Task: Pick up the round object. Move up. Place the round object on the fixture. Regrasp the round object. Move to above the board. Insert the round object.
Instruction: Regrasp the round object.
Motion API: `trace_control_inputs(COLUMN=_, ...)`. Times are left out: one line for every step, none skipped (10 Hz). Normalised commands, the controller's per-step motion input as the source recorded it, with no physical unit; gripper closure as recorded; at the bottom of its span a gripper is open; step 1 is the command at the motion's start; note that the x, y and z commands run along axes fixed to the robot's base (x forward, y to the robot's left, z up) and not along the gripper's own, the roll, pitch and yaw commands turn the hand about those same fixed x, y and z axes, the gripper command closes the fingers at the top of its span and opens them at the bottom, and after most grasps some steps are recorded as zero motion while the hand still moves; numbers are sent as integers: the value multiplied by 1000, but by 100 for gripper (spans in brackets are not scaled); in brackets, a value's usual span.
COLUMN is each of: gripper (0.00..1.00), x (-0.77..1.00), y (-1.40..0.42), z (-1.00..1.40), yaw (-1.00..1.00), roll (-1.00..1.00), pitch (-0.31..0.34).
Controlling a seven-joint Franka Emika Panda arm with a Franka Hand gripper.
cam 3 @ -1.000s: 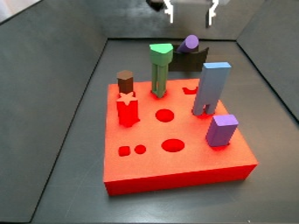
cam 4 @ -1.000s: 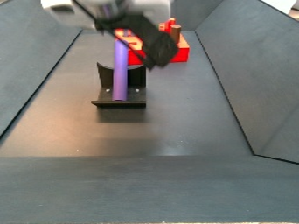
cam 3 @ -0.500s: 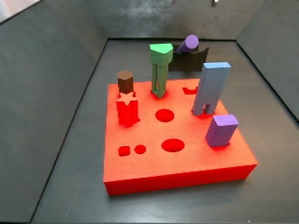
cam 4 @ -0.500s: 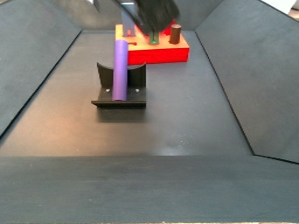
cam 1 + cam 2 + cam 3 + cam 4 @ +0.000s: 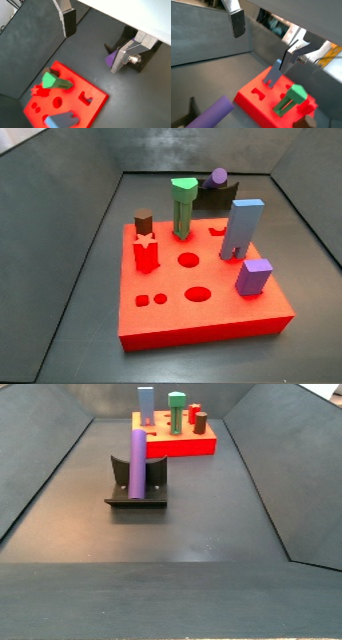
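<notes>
The round object, a long purple peg [image 5: 138, 462], stands in the notch of the dark fixture [image 5: 138, 492]; its round end [image 5: 218, 175] shows behind the board in a side view. The red board [image 5: 201, 288] with cut-out holes carries several other pegs. My gripper is out of both side views. In both wrist views the gripper [image 5: 93, 52] [image 5: 260, 52] is open, high above the floor, with nothing between its fingers. The purple peg [image 5: 112, 57] [image 5: 211, 114] lies below, apart from the fingers, on the fixture [image 5: 127, 36].
On the board stand a green peg [image 5: 183, 206], a pale-blue arch block [image 5: 242, 228], a short purple block [image 5: 254, 276], and a red star peg [image 5: 146, 250] with a brown peg [image 5: 143, 222] behind it. Sloped grey walls [image 5: 40, 464] enclose the floor.
The gripper has risen away from the fixture and left both side views. The purple peg stays standing in the fixture, released.
</notes>
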Motion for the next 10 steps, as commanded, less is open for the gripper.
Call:
trace_control_inputs(gripper=0, x=-21, y=-45, z=38, yaw=26, roll=1000, pitch=25)
trace_control_inputs(gripper=0, x=-24, y=-38, z=29, yaw=26, roll=1000, pitch=21)
trace_control_inputs(gripper=0, x=-27, y=-29, z=20, yaw=26, roll=1000, pitch=18)
trace_control_inputs(gripper=0, x=-24, y=-25, z=13, yaw=27, roll=1000, pitch=14)
trace_control_inputs(gripper=0, x=-21, y=-22, z=10, yaw=28, roll=1000, pitch=11)
trace_control_inputs(gripper=0, x=-14, y=-22, z=7, yaw=28, roll=1000, pitch=6)
trace_control_inputs(gripper=0, x=-9, y=-21, z=10, yaw=29, roll=1000, pitch=4)
trace_control_inputs(gripper=0, x=-4, y=-16, z=10, yaw=30, roll=1000, pitch=1)
trace_control_inputs(gripper=0, x=-2, y=-17, z=11, yaw=32, roll=1000, pitch=2)
trace_control_inputs(gripper=0, x=-3, y=-18, z=8, yaw=33, roll=1000, pitch=7)
